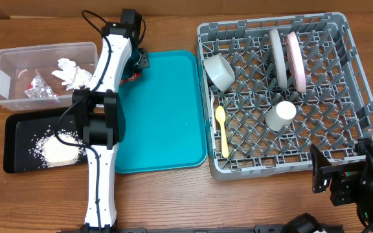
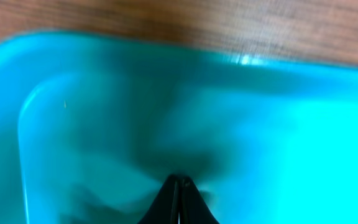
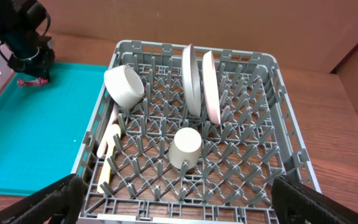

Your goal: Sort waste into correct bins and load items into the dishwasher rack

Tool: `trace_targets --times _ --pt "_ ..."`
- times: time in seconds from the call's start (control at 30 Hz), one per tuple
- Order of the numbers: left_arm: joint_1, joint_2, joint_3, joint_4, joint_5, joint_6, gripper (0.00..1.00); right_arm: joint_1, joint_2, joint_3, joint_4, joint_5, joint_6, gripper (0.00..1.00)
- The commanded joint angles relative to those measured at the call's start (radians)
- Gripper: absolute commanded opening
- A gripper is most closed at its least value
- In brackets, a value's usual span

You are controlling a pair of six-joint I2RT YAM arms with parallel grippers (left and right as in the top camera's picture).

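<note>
The grey rack [image 1: 361, 90] holds the bowl [image 1: 219, 71], the white plate [image 1: 278, 57] and pink plate [image 1: 296, 61] on edge, the upturned cup [image 1: 281, 115] and the yellow spoon [image 1: 222, 133]. The clear tub [image 1: 5, 65] holds red-and-silver wrappers [image 1: 41, 87] and the napkin [image 1: 73, 72]. The black tray [image 1: 18, 129] holds the rice heap [image 1: 60, 150]. My left gripper [image 2: 180, 182] is shut, tips down on the teal tray [image 2: 278, 124]. A red scrap [image 3: 33, 81] lies at its foot. My right gripper [image 3: 179, 205] is open and empty before the rack's front edge [image 3: 185, 214].
The teal tray [image 1: 167, 110] lies between the black tray and the rack. My left arm [image 1: 102, 129] stretches along its left side, over the edge of the black tray. My right arm [image 1: 361, 188] sits at the table's front right corner.
</note>
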Motion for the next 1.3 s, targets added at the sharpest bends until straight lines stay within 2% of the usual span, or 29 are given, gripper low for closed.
trace_targets --times 0.0,0.17,0.47,0.63,0.77,0.8,0.83,0.87,0.9,1.0,1.27 --pt "-0.008 -0.021 0.004 -0.079 0.028 -0.004 0.04 -0.002 -0.008 0.002 0.003 0.01 0.007 1.0" --pt "-0.009 -0.098 0.004 -0.14 0.027 -0.014 0.04 -0.002 -0.008 0.002 0.003 0.01 0.007 1.0" --pt "0.057 -0.405 0.004 -0.162 -0.01 0.02 0.04 -0.002 -0.008 0.002 0.003 0.01 0.007 1.0" --pt "0.168 -0.418 0.001 -0.106 -0.027 0.092 0.04 -0.002 -0.008 0.002 0.003 0.01 0.007 1.0" --pt "0.245 -0.372 -0.006 -0.079 -0.038 0.095 0.04 -0.002 -0.008 0.002 0.003 0.01 0.007 1.0" --pt "0.259 -0.363 -0.006 -0.078 -0.038 0.095 0.08 -0.002 -0.008 0.002 0.003 0.01 0.007 1.0" --pt "0.275 -0.356 -0.006 -0.078 -0.037 0.094 0.23 -0.002 -0.008 0.002 0.003 0.01 0.007 1.0" --pt "0.288 -0.348 -0.006 -0.079 -0.032 0.093 0.41 -0.002 -0.008 0.002 0.003 0.01 0.007 1.0" --pt "0.301 -0.348 -0.005 -0.082 -0.029 0.094 0.65 -0.002 -0.008 0.002 0.003 0.01 0.007 1.0" --pt "0.309 -0.38 0.016 -0.105 -0.027 0.115 0.75 -0.002 -0.008 0.002 0.003 0.01 0.007 1.0" --pt "0.227 -0.653 0.109 -0.302 0.045 0.137 0.75 -0.002 -0.008 0.002 0.003 0.01 0.007 1.0"
